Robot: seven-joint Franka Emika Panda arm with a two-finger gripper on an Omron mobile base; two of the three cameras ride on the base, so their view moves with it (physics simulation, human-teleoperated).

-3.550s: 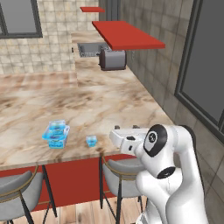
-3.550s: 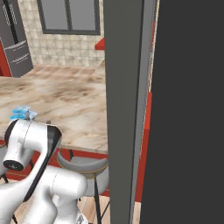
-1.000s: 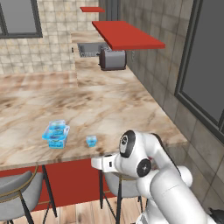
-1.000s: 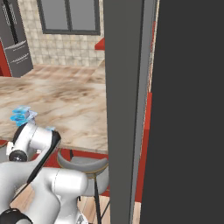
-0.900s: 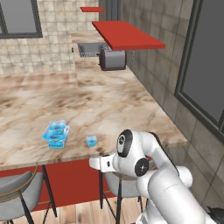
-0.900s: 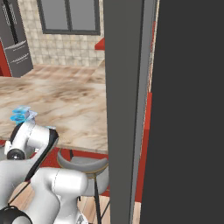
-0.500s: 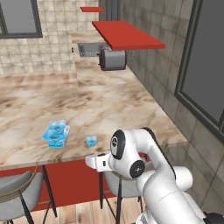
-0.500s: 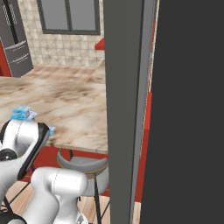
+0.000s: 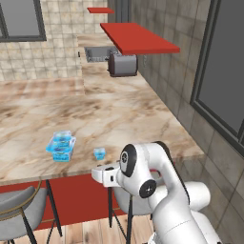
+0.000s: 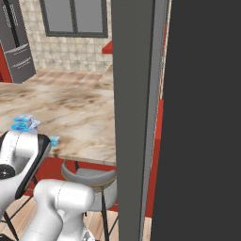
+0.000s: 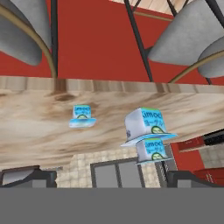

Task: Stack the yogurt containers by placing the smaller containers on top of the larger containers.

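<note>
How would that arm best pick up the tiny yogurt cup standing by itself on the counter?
Probably from straight above, fingers closing on two opposite flat sides of the tiny cup, just below its flared rim. It stands upright and apart from the stacked tubs, so there is free counter all round it.

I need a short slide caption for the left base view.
Two stacked yogurt tubs and a tiny cup near the marble counter edge.

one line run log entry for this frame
stage: two tubs stacked | stack: near counter front edge | tiny cup: alone on counter, beside stack, apart | gripper: jaw state unclear | left: tiny cup on stack
</note>
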